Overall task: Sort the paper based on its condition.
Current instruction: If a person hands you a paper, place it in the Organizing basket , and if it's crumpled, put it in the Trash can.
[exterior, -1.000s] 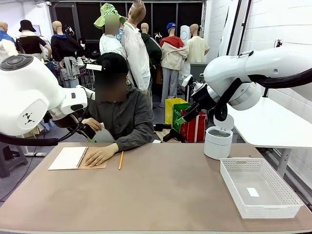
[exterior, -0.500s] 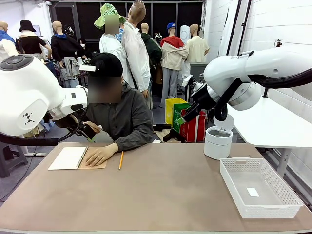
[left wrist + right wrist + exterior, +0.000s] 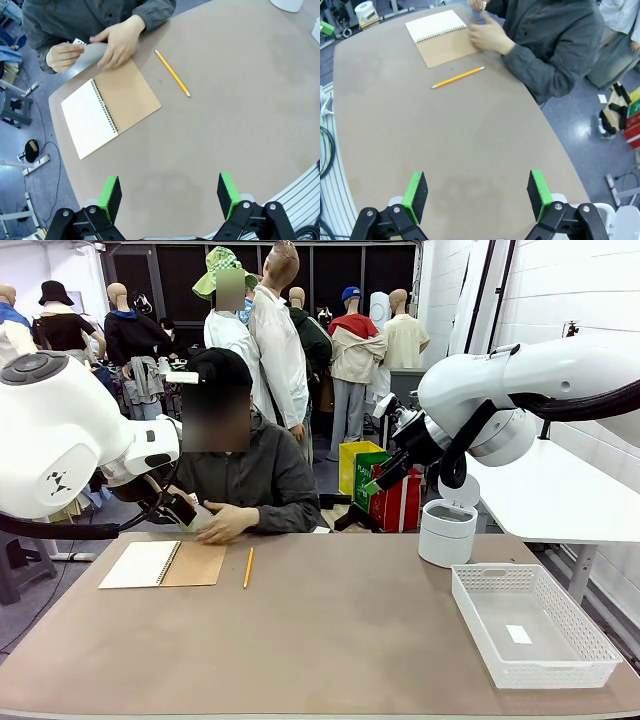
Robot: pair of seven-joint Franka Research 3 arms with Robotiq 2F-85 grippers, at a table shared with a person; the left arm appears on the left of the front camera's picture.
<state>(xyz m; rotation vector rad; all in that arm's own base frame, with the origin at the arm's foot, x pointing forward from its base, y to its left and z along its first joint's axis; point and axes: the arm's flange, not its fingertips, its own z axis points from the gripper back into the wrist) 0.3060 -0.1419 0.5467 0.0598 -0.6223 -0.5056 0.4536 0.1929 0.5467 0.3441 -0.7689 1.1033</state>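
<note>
paper [image 3: 89, 48] was in the person's hands [image 3: 118, 40] beside the notebook [image 3: 110, 111]; sorting seemed not started (basket [image 3: 585, 645] without sheets), both left gripper [image 3: 170, 195] and right gripper [image 3: 476, 192] wide, empty.

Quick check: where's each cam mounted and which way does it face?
Front: between the arms, facing the person across the table; both white arms at the sides.
Left wrist: high, looking down at the notebook; left gripper open.
Right wrist: high, looking down the table; right gripper open.
Shared: all three show the notebook, the pencil and the person's hands.
</note>
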